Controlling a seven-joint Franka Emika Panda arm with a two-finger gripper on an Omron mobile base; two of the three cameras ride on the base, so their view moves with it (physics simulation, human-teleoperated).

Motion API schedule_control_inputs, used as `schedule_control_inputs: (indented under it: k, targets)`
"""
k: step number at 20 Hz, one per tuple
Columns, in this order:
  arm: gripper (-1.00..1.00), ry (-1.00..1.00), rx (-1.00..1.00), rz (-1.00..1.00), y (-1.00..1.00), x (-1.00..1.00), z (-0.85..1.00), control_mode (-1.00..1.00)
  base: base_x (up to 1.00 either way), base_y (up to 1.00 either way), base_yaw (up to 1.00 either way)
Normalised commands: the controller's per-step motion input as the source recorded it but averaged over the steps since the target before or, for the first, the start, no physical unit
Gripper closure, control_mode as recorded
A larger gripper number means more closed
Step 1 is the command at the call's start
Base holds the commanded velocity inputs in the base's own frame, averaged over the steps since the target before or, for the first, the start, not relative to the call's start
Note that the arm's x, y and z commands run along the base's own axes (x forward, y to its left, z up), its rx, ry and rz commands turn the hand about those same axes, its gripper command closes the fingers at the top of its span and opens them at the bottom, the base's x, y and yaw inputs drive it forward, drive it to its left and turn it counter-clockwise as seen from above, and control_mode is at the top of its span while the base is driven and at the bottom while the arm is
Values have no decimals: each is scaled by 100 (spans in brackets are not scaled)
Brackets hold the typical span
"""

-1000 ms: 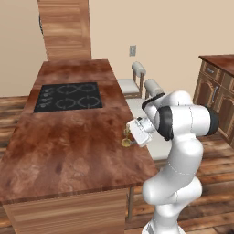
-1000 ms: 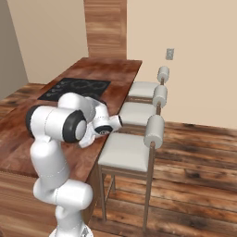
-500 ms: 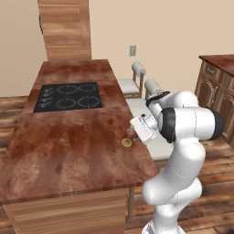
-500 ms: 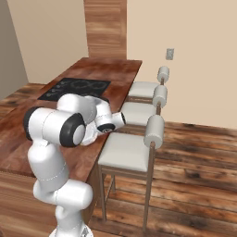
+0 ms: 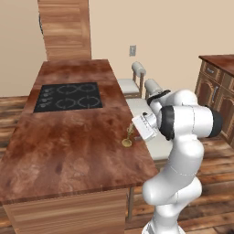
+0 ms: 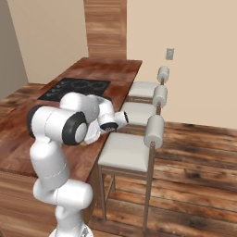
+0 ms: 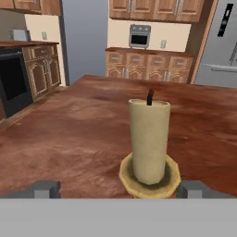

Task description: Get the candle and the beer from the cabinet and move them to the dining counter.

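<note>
One item of the two, the candle [image 5: 129, 137], stands upright on the dining counter [image 5: 68, 137] in the left base view, close to the edge that faces the stools [image 5: 137, 84]. The gripper [image 5: 137, 128] sits just beside it at candle height, and the cooktop [image 5: 68, 96] lies well apart, further up the counter.

From the right base view the arm's bulk covers that spot; the gripper [image 6: 95, 134] is mostly hidden behind the forearm, and the counter [image 6: 106, 74] runs away toward the wall.

Along the hand view, the candle [image 7: 149, 141] stands centred on its brass base, between the two fingertips [image 7: 44, 189], which stand wide apart and clear of it. The hand holds nothing.

Judging from this, the candle is placed and the step in hand is the release and retreat. The hand should back straight off along its own axis, fingers kept wide, so neither tip clips the base and tips the candle off the near edge. The beer seems to remain to be fetched.
</note>
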Motion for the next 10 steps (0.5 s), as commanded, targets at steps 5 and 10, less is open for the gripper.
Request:
schedule_control_inputs:
  k: [5, 10]
  targets:
    - [-100, 0, 0, 0, 0, 32, 0, -100, 0, 0, 0]
    - [-100, 0, 0, 0, -10, 1, 0, -100, 0, 0, 0]
